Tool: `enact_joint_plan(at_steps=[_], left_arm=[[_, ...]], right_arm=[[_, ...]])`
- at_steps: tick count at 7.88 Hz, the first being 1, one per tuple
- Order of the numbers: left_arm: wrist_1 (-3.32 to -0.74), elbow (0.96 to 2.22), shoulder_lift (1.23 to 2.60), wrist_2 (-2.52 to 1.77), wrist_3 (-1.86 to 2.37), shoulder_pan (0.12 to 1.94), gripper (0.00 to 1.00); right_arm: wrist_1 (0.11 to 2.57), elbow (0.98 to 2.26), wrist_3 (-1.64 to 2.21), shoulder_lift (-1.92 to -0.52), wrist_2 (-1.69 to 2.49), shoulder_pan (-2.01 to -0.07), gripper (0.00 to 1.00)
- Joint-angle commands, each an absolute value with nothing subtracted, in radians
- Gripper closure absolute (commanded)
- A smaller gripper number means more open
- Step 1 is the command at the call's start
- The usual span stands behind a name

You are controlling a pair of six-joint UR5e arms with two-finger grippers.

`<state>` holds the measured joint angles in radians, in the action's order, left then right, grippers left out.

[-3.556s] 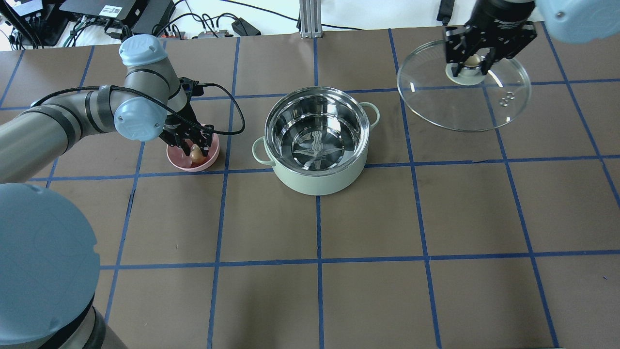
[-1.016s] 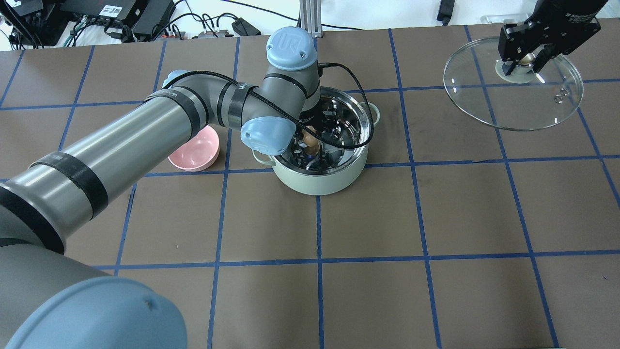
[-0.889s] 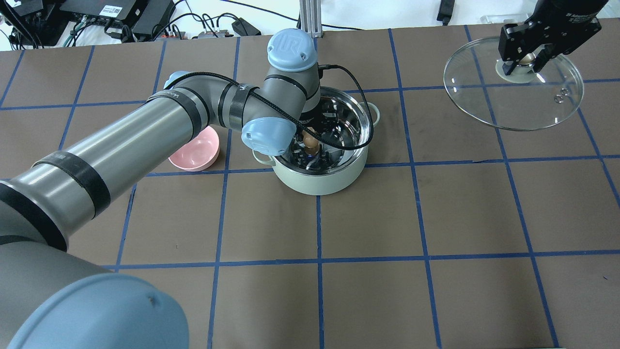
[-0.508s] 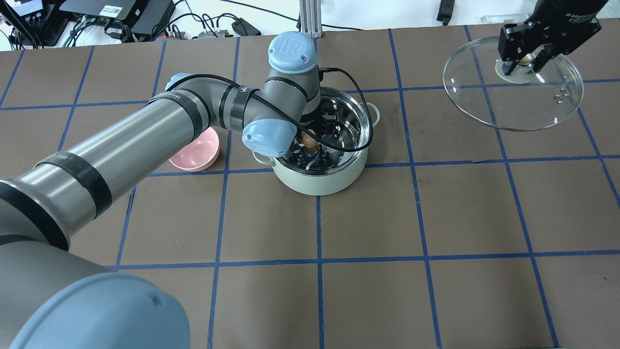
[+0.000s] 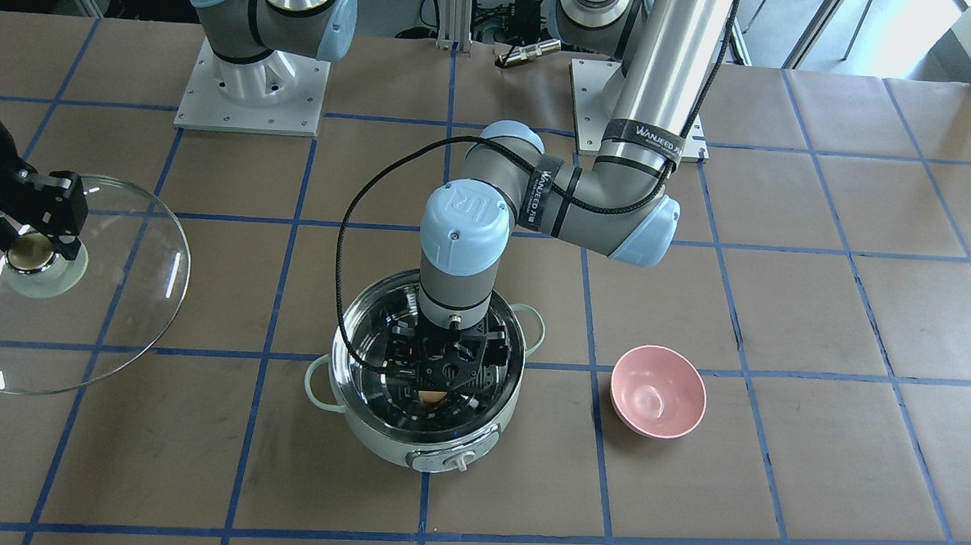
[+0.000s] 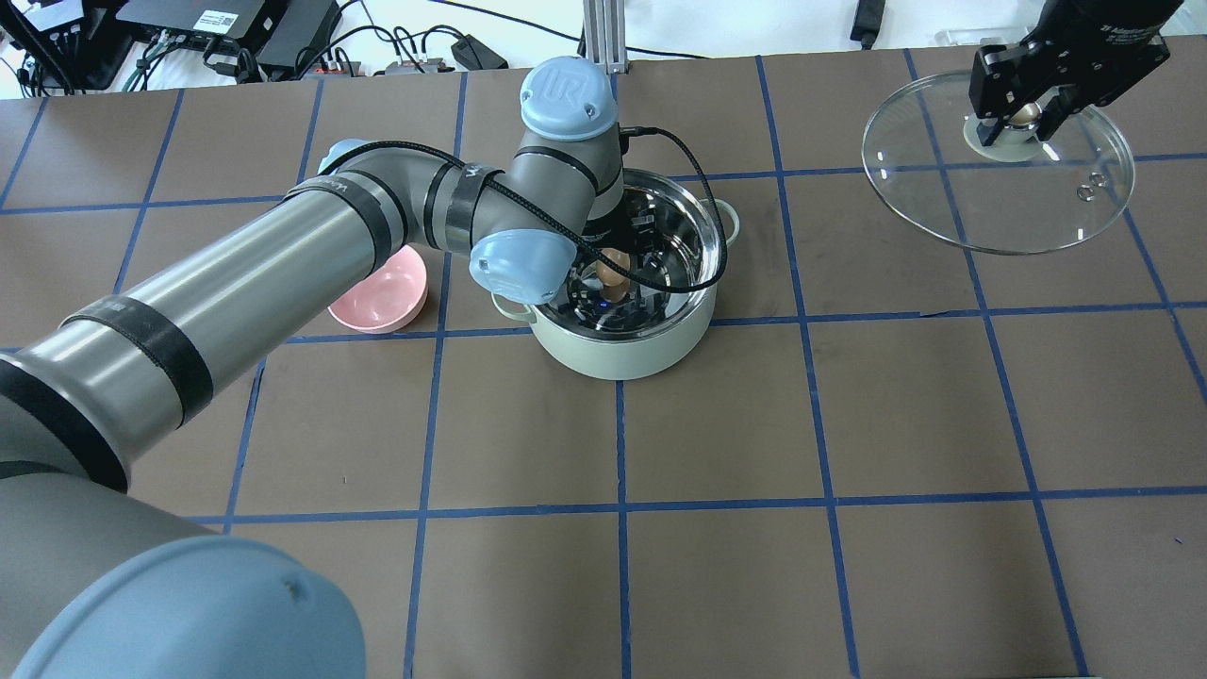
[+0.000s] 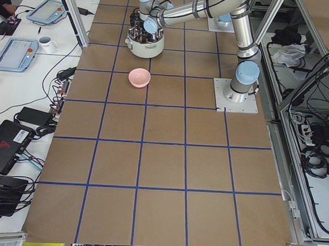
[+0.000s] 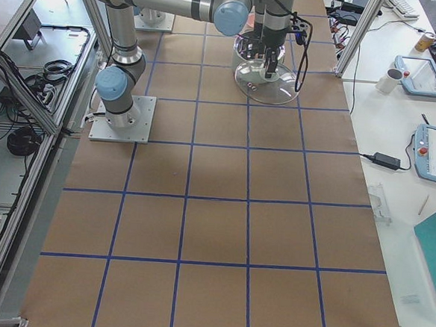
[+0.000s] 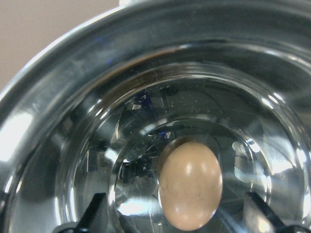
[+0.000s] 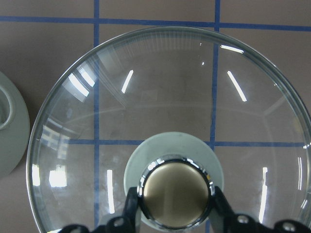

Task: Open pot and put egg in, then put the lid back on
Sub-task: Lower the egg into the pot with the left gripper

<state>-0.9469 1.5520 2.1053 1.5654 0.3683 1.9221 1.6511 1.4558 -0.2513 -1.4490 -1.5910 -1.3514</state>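
Pink bowl (image 6: pixel 377 300) stands on the table (image 6: pixel 754 424) at the 9 o'clock of the pot (image 6: pixel 618 356) in the overhead view, near it but not touching. Mint-green outside and shiny steel inside, the pot stands uncovered, and the left arm reaches down into it.

The egg (image 9: pixel 189 187) is inside, low by the steel floor near its centre. In the left wrist view its long axis runs from 12 to 6 o'clock, with the narrower end at 12 and the blunt end at 6. It lies between the fingers (image 9: pixel 95 213) of the left gripper (image 9: pixel 177 216). They stand spread at its 8 and 4 o'clock with a clear gap on each side, so the egg is released and nothing touches the shell. The egg is smooth and tan-brown with soft highlights, and a dim reflection of it shows on the steel.

At the pot's 2 o'clock, well apart, the right gripper (image 10: pixel 174 200) is clenched on the knob (image 10: pixel 176 193) of the lid (image 6: pixel 1000 203), one finger at the knob's 9 and one at its 3. The glass is clear, and blue grid lines show through it.
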Motion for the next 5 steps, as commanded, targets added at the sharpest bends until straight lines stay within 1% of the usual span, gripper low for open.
enact_joint_plan(at_steps=[1,3,5], left_arm=[[-0.946,1.552,2.102,1.565,0.373,1.922,0.0],[-0.994,1.539,2.051,1.562,0.376,1.922,0.0],[-1.148,1.531,1.937,1.557,0.376,1.922,0.0]], right_arm=[[1.651,1.456,-0.249,-1.45,-1.591,-1.353,0.97],[1.651,1.457,-0.249,-1.453,-1.591,-1.353,0.97],[1.651,1.456,-0.247,-1.453,-1.591,-1.353,0.97]])
